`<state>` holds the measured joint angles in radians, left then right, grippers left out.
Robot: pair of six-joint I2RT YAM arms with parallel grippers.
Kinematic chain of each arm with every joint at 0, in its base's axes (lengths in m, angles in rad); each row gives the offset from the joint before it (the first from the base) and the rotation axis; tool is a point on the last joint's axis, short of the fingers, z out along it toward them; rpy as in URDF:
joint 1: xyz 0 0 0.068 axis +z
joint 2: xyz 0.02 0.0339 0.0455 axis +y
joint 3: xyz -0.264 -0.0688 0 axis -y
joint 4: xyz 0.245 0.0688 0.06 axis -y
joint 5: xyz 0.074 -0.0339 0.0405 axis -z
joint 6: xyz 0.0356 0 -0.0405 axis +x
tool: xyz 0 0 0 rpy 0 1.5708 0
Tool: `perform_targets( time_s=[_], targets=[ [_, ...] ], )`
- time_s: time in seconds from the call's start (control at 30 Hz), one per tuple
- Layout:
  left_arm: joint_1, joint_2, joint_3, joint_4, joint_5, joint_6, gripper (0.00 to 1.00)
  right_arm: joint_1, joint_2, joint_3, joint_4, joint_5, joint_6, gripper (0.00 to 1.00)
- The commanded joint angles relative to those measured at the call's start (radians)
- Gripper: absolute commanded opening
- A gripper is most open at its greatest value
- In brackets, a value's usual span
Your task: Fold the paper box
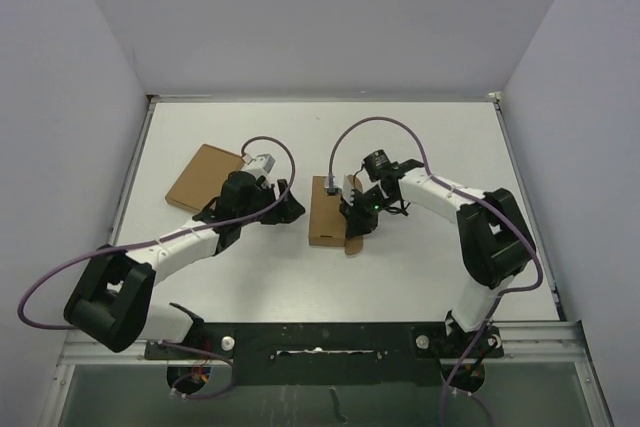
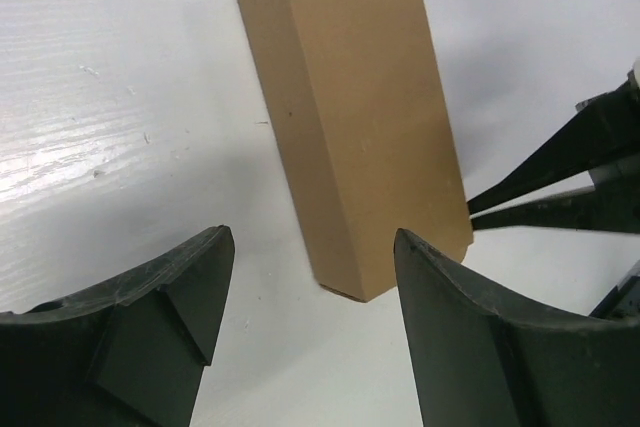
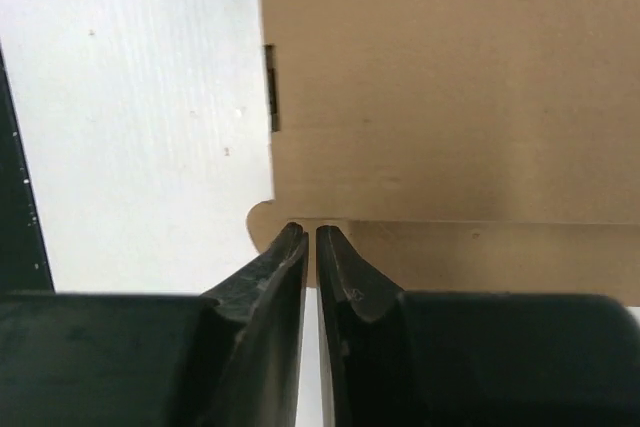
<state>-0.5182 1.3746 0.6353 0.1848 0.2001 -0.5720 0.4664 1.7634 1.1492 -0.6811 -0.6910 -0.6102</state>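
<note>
Left hand (image 2: 312,242) wide and empty, facing the paper box (image 2: 350,117). Right hand (image 3: 310,232) squeezed narrow against its flap.

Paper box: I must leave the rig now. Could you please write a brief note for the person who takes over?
Left gripper: open, facing the box, not touching it.
Right gripper: shut, tips at the flap on the box's right side; whether it pinches cardboard is unclear.
Box: lying between the two grippers.
Done: the body looks formed into a narrow carton.
Left: that flap sticks out and likely needs folding in.
</note>
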Motion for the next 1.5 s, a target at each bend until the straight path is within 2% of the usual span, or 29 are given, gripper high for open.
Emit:
perform_targets(
  time_s=[0.0, 0.13, 0.2, 0.27, 0.3, 0.33, 0.4, 0.5, 0.57, 0.8, 1.03, 1.33, 1.47],
  targets=[
    [0.015, -0.089, -0.003, 0.063, 0.063, 0.032, 0.64, -0.012, -0.121, -0.007, -0.035, -0.033, -0.125, 0.16],
    [0.023, -0.097, 0.006, 0.039, 0.089, 0.076, 0.7, -0.074, -0.243, -0.11, -0.062, -0.127, -0.319, 0.36],
    [0.03, -0.079, 0.016, 0.044, 0.116, 0.088, 0.71, -0.075, -0.339, -0.218, -0.04, -0.184, -0.467, 0.52],
    [0.036, -0.049, 0.029, 0.061, 0.15, 0.088, 0.71, -0.075, -0.446, -0.357, 0.048, -0.223, -0.618, 0.71],
    [0.039, -0.029, 0.034, 0.073, 0.167, 0.081, 0.71, -0.074, -0.485, -0.407, 0.083, -0.232, -0.696, 0.78],
    [0.04, -0.016, 0.039, 0.083, 0.176, 0.074, 0.71, -0.071, -0.477, -0.422, 0.078, -0.232, -0.754, 0.78],
    [0.039, 0.007, 0.047, 0.101, 0.187, 0.06, 0.71, -0.055, -0.445, -0.431, 0.133, -0.192, -0.76, 0.71],
    [0.037, 0.04, 0.063, 0.1, 0.171, 0.029, 0.71, 0.018, -0.429, -0.497, 0.301, -0.047, -0.735, 0.7],
    [0.035, 0.058, 0.074, 0.092, 0.166, 0.015, 0.71, 0.053, -0.404, -0.499, 0.363, 0.007, -0.696, 0.65],
    [0.008, 0.136, 0.134, 0.041, 0.133, 0.026, 0.71, 0.121, -0.298, -0.48, 0.434, 0.157, -0.67, 0.48],
    [-0.001, 0.203, 0.167, 0.015, 0.116, 0.038, 0.69, 0.134, -0.299, -0.485, 0.483, 0.188, -0.631, 0.31],
    [-0.007, 0.244, 0.19, -0.022, 0.103, 0.048, 0.65, 0.135, -0.297, -0.46, 0.451, 0.159, -0.596, 0.08],
    [-0.009, 0.258, 0.198, -0.023, 0.12, 0.039, 0.64, 0.131, -0.284, -0.435, 0.426, 0.146, -0.552, 0.04]
  ],
)
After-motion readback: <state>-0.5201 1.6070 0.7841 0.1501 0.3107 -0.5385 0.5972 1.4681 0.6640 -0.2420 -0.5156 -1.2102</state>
